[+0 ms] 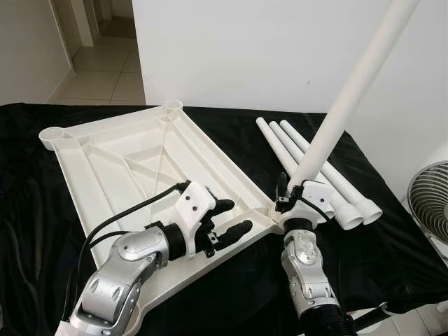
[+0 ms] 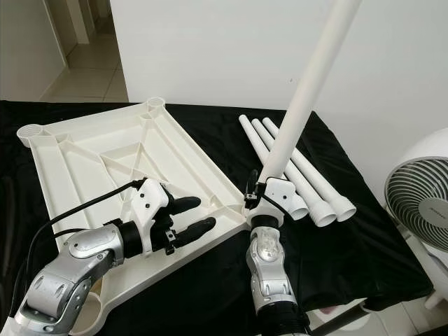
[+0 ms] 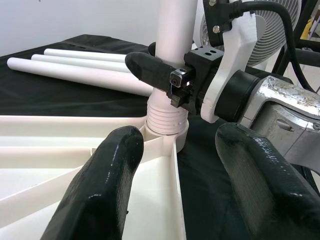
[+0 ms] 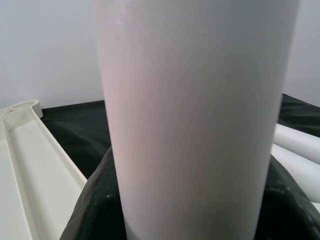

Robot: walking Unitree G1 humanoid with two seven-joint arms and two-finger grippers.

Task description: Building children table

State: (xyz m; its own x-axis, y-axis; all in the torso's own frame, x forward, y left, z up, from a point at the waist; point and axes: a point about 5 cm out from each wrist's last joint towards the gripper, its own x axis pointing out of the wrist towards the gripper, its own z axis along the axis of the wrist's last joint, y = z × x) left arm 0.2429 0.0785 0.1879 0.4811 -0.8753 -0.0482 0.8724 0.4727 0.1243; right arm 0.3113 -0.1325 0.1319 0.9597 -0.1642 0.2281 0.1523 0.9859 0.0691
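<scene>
A white plastic table top point(image 1: 140, 154) lies upside down on a black cloth, with round sockets at its corners. My right gripper point(image 1: 297, 192) is shut on a long white leg tube point(image 1: 350, 98) near its lower end. The tube leans up and to the right, and its ribbed end point(image 3: 167, 117) stands in the near right corner socket point(image 3: 167, 134). My left gripper point(image 1: 236, 215) is open over the table top's near edge, its fingers point(image 3: 105, 185) pointing at that socket with nothing between them. Three more white legs point(image 2: 325, 190) lie side by side on the cloth to the right.
A white fan point(image 2: 420, 203) stands beside the table on the right. A white wall point(image 1: 280, 49) rises close behind the table. A tiled hallway point(image 1: 105, 70) opens at the back left. The cloth's front edge point(image 1: 392, 297) is just beyond my right arm.
</scene>
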